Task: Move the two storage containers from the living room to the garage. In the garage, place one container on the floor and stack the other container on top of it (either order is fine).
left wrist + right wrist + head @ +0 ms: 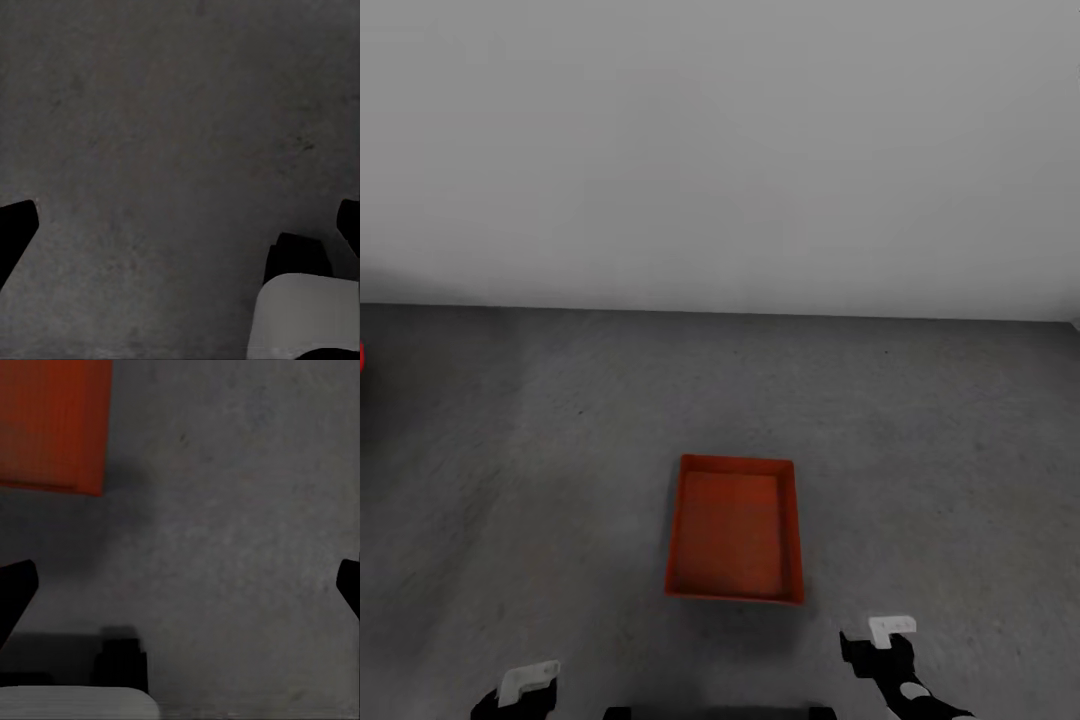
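Orange-red thin-walled square bin (pixel 735 530) sat on dark grey concrete floor (pixel 540 480); left gripper (pixel 180 217), right gripper (pixel 180 577) spread wide, empty

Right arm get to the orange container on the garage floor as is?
Probably yes: the container sits alone on the floor, nothing between it and the open right gripper, which hangs just beside its near corner.

We found the orange-red, thin-walled, box-shaped storage container (pixel 734 530) lying on the dark grey concrete floor (pixel 540 470), ahead of us and near the middle. Behind it stood the plain white-grey wall (pixel 720 150). Our left end effector (pixel 525 685) sat low to its left, our right end effector (pixel 890 632) just off its near right corner (pixel 52 424).
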Available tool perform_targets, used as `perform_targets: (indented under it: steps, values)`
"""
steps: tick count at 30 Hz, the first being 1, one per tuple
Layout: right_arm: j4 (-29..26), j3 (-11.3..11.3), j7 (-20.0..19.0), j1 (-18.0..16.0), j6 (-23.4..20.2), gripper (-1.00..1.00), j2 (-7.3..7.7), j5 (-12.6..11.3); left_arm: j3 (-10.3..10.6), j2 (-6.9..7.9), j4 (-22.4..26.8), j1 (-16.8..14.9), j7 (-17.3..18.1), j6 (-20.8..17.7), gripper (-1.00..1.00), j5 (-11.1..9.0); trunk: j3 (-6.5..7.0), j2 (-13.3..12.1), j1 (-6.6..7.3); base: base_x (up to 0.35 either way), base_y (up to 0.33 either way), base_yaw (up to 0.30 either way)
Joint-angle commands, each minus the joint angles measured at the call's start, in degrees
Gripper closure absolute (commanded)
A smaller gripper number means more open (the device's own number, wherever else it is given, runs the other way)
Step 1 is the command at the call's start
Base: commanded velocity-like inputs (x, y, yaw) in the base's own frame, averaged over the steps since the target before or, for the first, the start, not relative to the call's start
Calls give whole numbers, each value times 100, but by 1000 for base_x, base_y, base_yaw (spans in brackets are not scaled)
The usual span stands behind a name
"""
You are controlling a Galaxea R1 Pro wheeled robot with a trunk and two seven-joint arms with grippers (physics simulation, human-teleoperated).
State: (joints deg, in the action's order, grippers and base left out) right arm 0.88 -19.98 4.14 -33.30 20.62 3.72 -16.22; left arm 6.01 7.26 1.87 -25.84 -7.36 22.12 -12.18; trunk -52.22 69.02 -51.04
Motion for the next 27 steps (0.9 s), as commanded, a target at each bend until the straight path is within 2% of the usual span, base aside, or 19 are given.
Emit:
perform_targets:
  steps: [1,5,7,9,11,16,21,27]
  values:
    - [30,-50,1,-5,-28,-100,-2,-41,62,34,-44,3,40,-4,-100,-66,-3,2,0,0,0,0]
    - [87,-50,-116,75,-348,-100,-2,-43,65,135,-150,29,208,-323,-100,-143,-3,2,0,0,0,0]
    - [96,-50,-208,281,-512,-100,9,-46,66,150,-168,34,247,-535,-100,-155,-3,2,0,0,0,0]
    - [101,-50,-365,702,-710,-100,16,-47,66,157,-179,47,270,-785,-100,-164,-3,2,0,0,0,0]
    - [104,-50,-547,1434,-898,-100,-2,-50,67,163,-188,266,276,-1070,-100,-169,-3,2,0,0,0,0]
    - [105,-43,-579,2181,-887,-100,-23,-56,67,133,-193,514,218,-1171,-100,-170,4,2,0,0,0,-16]
    - [105,-42,-580,2488,-857,-100,-32,-57,67,97,-191,755,210,-1186,-100,-170,37,2,0,0,0,-63]
    - [105,-40,-581,2567,-850,-100,-36,-57,66,65,-195,883,247,-1193,-100,-170,90,2,0,0,0,-16]
